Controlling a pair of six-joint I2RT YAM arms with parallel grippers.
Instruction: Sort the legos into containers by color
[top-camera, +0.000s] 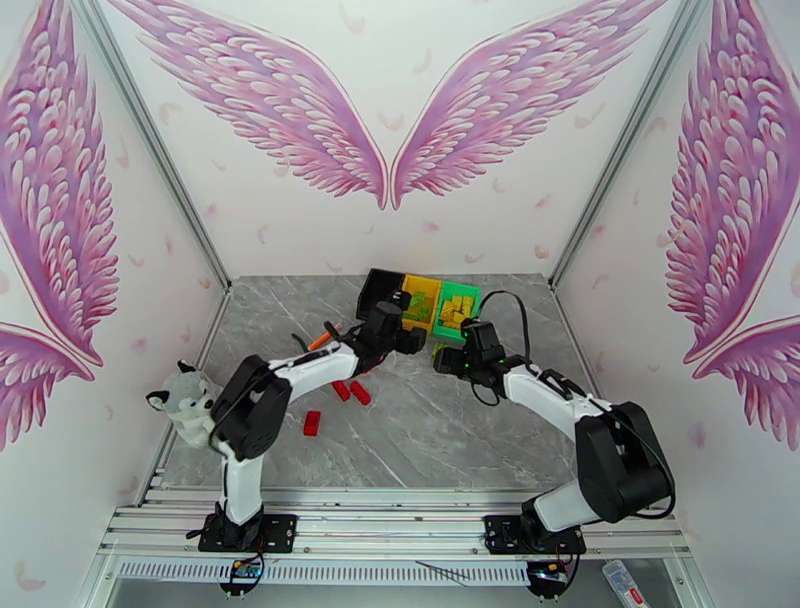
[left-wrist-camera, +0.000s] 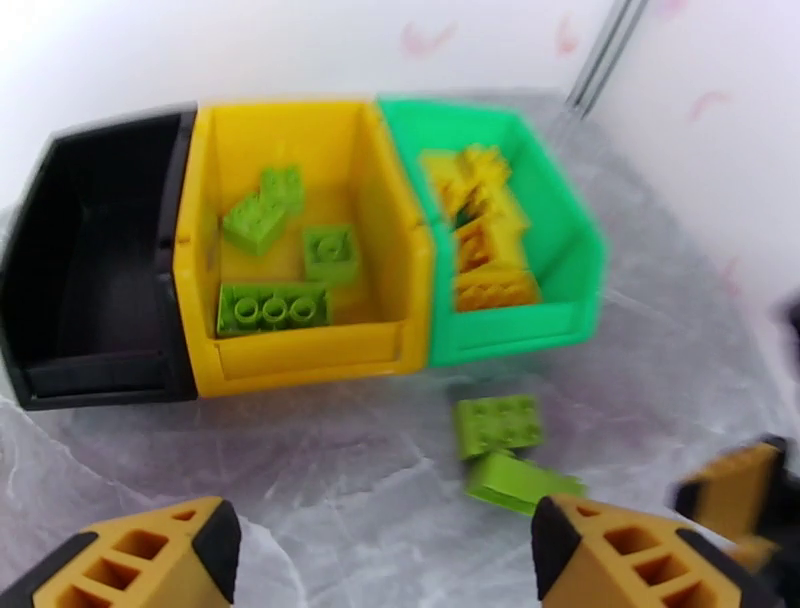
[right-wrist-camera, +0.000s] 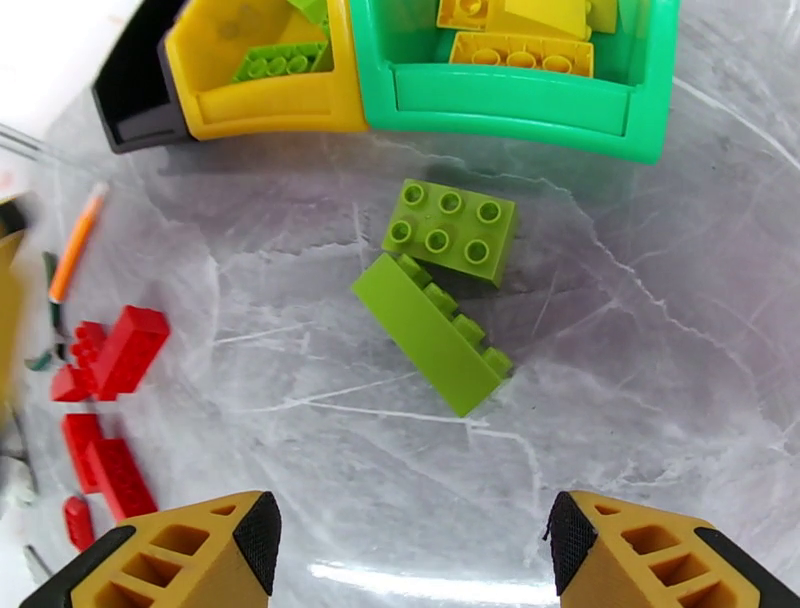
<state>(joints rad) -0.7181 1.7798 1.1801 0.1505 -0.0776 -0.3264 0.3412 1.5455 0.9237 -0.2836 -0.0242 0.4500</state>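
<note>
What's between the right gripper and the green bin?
Two light green legos, touching: a studs-up lego and a lego tipped on its side, between the right gripper and green bin. Shown in the right wrist view.

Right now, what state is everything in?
Black plastic bin, looks empty.
Yellow plastic bin, holds light green bricks.
Green plastic bin, holds yellow bricks.
Two light green bricks, loose on table, one tipped.
Red bricks, loose on table.
Left end effector, open, empty.
Right end effector, open, empty.
</note>
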